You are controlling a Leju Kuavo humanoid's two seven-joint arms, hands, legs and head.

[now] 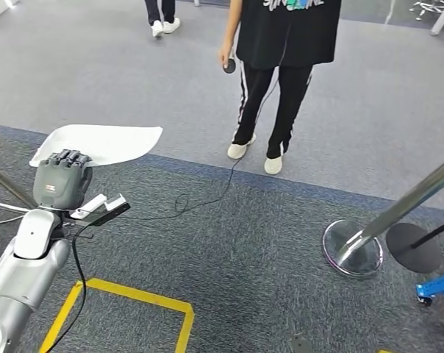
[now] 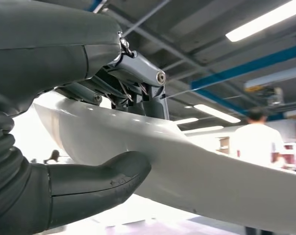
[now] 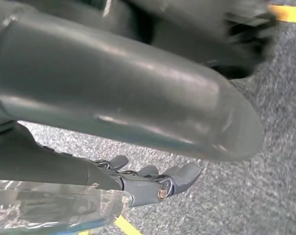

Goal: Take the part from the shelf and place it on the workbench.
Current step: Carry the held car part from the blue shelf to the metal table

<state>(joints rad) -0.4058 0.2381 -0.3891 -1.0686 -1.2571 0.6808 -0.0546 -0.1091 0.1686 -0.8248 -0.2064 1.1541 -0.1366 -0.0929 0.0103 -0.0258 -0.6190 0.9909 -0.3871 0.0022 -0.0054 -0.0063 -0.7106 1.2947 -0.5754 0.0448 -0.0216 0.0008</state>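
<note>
Gripping the white part [image 1: 101, 143] by its edge, the left hand [image 1: 62, 179] sits at the left of the head frame, its fingers [image 1: 70, 156] curled over the near edge and the thumb [image 2: 102, 182] pressed under the panel in the left wrist view. The part's long axis runs left to right across the frame, beyond the hand. The right hand [image 3: 102, 103] hangs over carpet, fingers [image 3: 150, 178] loosely apart and holding nothing; clear film at the lower left looks like part of the rig. No shelf or worktop shows, so I judge the carry is under way. Farther off lie yellow floor tape [image 1: 131, 298], a stanchion base [image 1: 353, 248] and a person [image 1: 281, 73] holding a cabled controller
</note>
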